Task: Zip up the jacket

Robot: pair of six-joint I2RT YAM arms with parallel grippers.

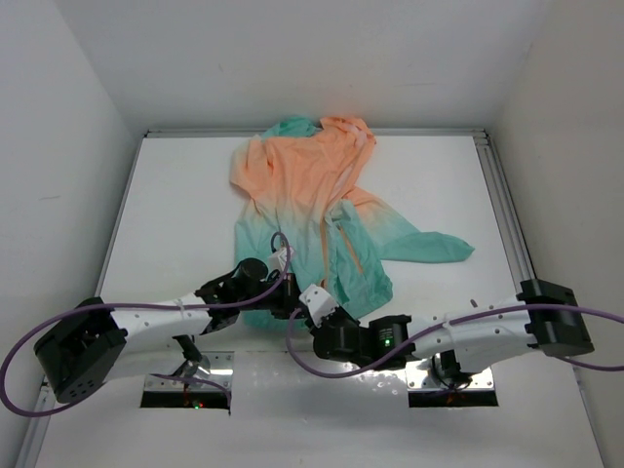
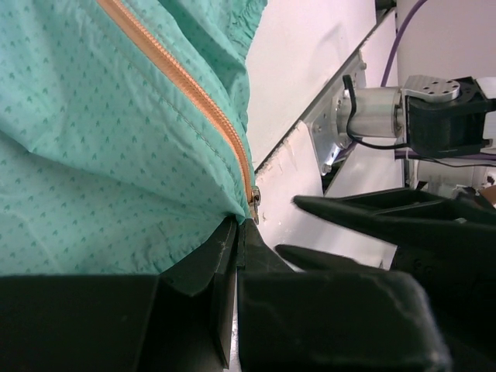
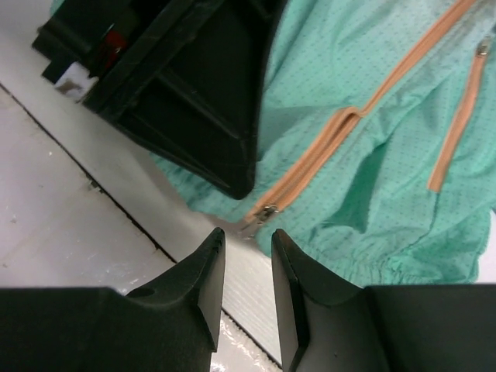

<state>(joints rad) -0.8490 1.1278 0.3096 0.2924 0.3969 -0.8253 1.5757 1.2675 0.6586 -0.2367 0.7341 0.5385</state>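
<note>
The jacket [image 1: 312,195] is spread out on the white table [image 1: 175,214]. Its orange part is far from the tools and its green part is close to them. The left tool [image 2: 240,229] is closed tight. The green bottom edge of the jacket is pinched in it, right beside the low end of the orange zipper [image 2: 178,77]. The right tool [image 3: 246,237] is held open only a little, and nothing is held in it. The small metal zipper pull [image 3: 267,211] is seen just in front of the right tool and is not touched by it. The two tools are held close together at the jacket's bottom edge.
</note>
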